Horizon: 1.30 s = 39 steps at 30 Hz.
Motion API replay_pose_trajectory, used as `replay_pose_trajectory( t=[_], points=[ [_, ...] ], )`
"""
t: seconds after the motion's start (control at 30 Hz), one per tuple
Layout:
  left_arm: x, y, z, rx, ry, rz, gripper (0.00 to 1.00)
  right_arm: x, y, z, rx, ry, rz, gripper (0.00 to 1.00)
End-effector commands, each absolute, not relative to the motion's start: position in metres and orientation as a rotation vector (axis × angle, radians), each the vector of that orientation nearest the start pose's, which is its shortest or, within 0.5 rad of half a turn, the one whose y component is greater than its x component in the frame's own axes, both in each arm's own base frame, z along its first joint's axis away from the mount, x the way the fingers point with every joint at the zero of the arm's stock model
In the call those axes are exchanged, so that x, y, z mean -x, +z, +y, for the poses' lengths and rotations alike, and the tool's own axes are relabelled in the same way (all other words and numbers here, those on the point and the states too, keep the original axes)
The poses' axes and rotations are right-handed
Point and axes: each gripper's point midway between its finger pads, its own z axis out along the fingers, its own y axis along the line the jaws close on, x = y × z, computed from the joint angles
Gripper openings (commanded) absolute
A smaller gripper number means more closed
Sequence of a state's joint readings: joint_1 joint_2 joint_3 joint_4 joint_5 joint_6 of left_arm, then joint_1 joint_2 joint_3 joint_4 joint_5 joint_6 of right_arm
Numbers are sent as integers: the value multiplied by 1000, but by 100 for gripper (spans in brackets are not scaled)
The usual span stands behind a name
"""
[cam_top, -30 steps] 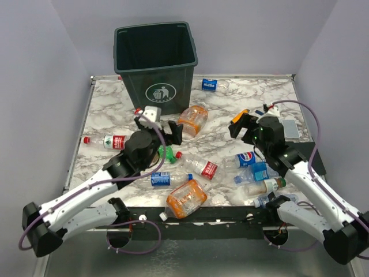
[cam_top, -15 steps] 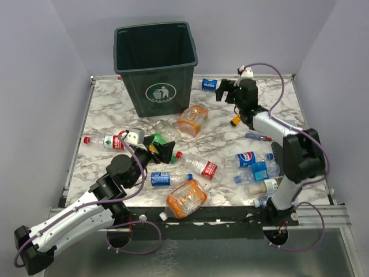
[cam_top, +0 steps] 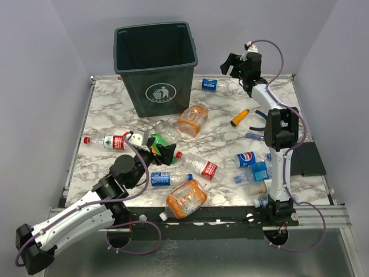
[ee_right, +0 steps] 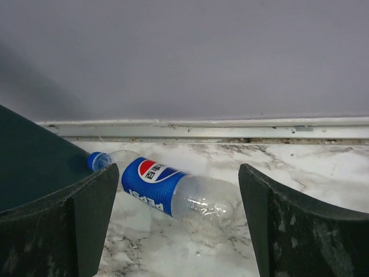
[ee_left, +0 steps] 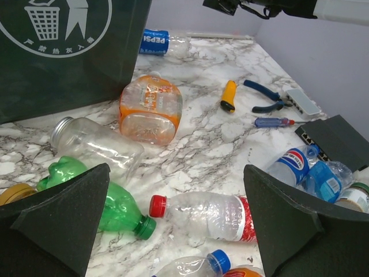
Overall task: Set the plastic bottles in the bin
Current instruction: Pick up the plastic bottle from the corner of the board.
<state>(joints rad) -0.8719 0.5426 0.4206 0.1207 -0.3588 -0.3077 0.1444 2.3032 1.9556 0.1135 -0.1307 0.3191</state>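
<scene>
One bin [cam_top: 151, 81] stands at 12 o'clock; about twelve plastic bottles [cam_top: 193, 119] litter the table [cam_top: 115, 109]. The left gripper [cam_top: 165, 151] and right gripper [cam_top: 232, 64] gape empty. The right has reached farther toward the 1 o'clock Pepsi bottle [cam_top: 210, 85].

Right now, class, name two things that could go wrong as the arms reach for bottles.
1. The right gripper hangs open over the Pepsi bottle, close beside the bin; a finger might strike it.
2. The left gripper is open over crowded bottles; closing could pinch the green bottle and its red-capped neighbour together.
</scene>
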Motion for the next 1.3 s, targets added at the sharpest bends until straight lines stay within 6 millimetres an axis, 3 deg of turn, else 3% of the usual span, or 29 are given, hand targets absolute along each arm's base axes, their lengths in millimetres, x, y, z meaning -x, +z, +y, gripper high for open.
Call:
replay_pose_trajectory(
  t=[0.0,0.13,0.37,0.77,1.0,1.17,1.27],
  points=[
    [-224,231,-193,-206,-628,1616,99,-674,155,157,13,527,1895,88],
    [-225,227,-192,-205,-616,1625,99,-684,140,160,61,522,1901,88],
    [-227,228,-192,-203,-611,1623,99,-677,110,180,97,647,1938,88],
    [-223,235,-195,-214,-646,1604,99,-623,83,199,162,611,2034,86],
    [-218,240,-195,-211,-678,1587,99,-608,75,197,171,586,2074,86],
    [-217,242,-195,-207,-685,1586,99,-603,71,195,176,563,2094,69],
    [-217,242,-194,-205,-686,1586,99,-597,71,197,186,573,2104,68]
  ],
)
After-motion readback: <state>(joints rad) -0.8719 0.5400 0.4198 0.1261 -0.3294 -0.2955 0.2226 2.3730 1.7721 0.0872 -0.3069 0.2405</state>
